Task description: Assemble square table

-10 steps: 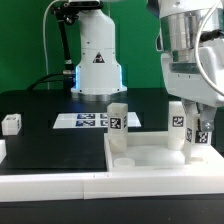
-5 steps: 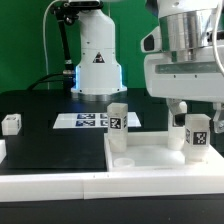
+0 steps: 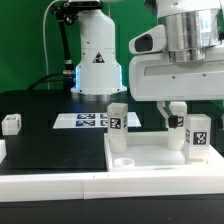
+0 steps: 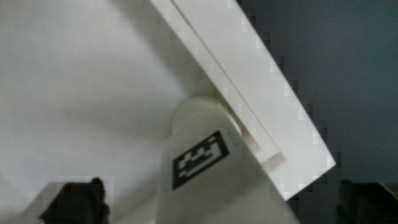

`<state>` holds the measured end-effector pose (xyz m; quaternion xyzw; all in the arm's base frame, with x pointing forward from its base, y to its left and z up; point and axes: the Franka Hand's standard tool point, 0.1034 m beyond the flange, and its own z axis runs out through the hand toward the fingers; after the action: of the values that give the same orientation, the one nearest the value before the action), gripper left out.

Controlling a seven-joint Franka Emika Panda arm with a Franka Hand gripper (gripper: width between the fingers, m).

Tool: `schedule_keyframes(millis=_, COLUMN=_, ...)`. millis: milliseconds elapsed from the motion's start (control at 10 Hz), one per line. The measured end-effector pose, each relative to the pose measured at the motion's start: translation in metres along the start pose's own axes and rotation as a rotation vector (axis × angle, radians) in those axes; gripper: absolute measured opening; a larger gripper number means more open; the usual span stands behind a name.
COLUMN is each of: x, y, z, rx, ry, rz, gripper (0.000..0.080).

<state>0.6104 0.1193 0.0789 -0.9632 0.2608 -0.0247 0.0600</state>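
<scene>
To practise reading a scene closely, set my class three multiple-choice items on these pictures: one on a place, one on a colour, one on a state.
1. Where does the lone small white piece lie?
A on the slab
B on the black worktop, to the exterior view's left of the marker board
C in the gripper

2. What colour is the slab?
A white
B green
C black

3. How is the gripper?
A shut on a leg
B open
C shut on nothing

Key: 1 B, it sits on the worktop, apart from the slab. 2 A, the slab shows white. 3 B, the wrist view shows its fingertips wide apart.
</scene>
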Motion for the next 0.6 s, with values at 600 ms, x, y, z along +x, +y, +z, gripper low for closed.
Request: schedule_keyframes(millis=600, x=0.0031, y=-0.0067, z=-0.0034, rx=-0.049, ry=0.02, rz=-0.287, gripper=0.0521)
